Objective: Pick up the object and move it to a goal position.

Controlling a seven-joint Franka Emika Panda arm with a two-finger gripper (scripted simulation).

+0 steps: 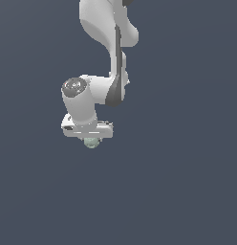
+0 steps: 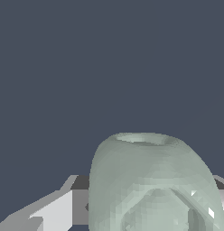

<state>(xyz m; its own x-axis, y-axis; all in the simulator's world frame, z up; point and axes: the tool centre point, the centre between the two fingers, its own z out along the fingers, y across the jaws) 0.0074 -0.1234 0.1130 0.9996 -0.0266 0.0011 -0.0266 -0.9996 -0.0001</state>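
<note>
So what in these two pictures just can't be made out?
- Fingertips of the gripper: in the exterior view too small, and the pale grey-green lump covers them; whether they clamp it is unclear.
- The lump in the wrist view: cut off by the picture's edge, so its full shape is hidden.
- Goal position: no marker shows in either view.
- The arm's base: outside the exterior view.

One arm, one gripper, one object.

We count a single white robot arm (image 1: pixel 99 57) in the exterior view, ending in one gripper (image 1: pixel 91 139). We see one pale grey-green object (image 1: pixel 92 142), a small roundish lump just beneath the gripper body; in the wrist view we count that same one object (image 2: pixel 152 185), faceted low down, with parts of two light fingers (image 2: pixel 50 212), one showing on either side of it.
</note>
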